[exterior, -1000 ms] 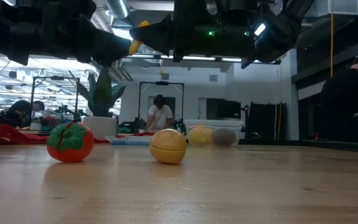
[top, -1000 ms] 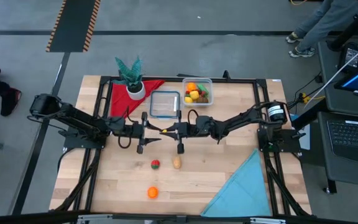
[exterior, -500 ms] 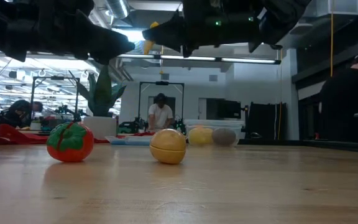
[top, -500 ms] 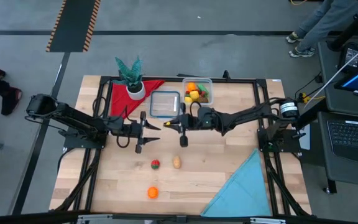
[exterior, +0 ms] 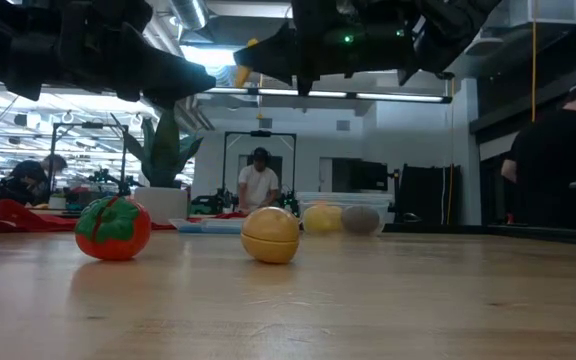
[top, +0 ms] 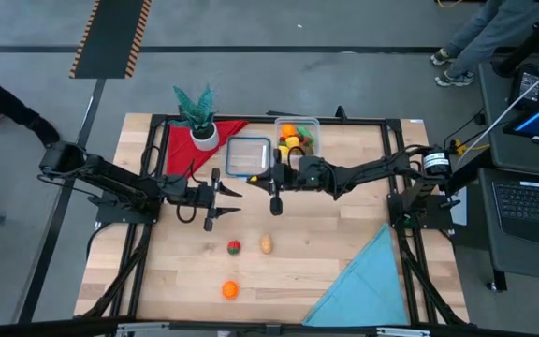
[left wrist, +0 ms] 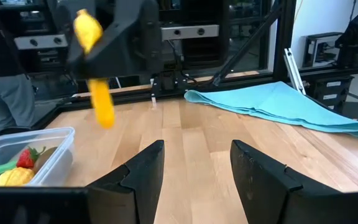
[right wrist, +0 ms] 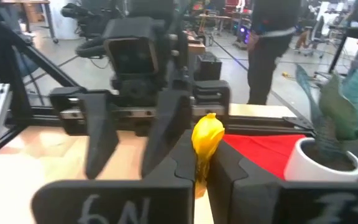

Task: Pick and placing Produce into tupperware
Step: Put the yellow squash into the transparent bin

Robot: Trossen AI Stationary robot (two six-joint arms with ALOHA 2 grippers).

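Observation:
My right gripper [top: 271, 182] hovers above the table just near of the tupperware [top: 297, 137], shut on a long yellow toy produce piece [right wrist: 206, 135]. The clear tub sits by the far edge and holds several produce pieces, also visible in the left wrist view [left wrist: 18, 167]. My left gripper [top: 221, 197] waits open and empty to the left of the right one, its fingers [left wrist: 143, 169] spread. On the table rest a red tomato [top: 234, 247], a tan piece [top: 266, 245] and an orange [top: 229, 289]. My right gripper pinches the yellow piece between its two fingers near the piece's middle. The piece is lifted clear of the table, and its longer orange-yellow part [left wrist: 104, 104] hangs below the fingers.
A flat clear square with a blue rim [top: 248, 156] lies left of the tub. A potted plant [top: 199, 120] stands on a red cloth [top: 182, 147] at the far left. A blue cloth [top: 365, 281] covers the near right corner. People stand beyond the table.
My right gripper, still shut on the yellow piece, has drawn away from my left gripper and moved toward the far edge, closer to the tupperware. The piece has travelled with it, clear of the table.

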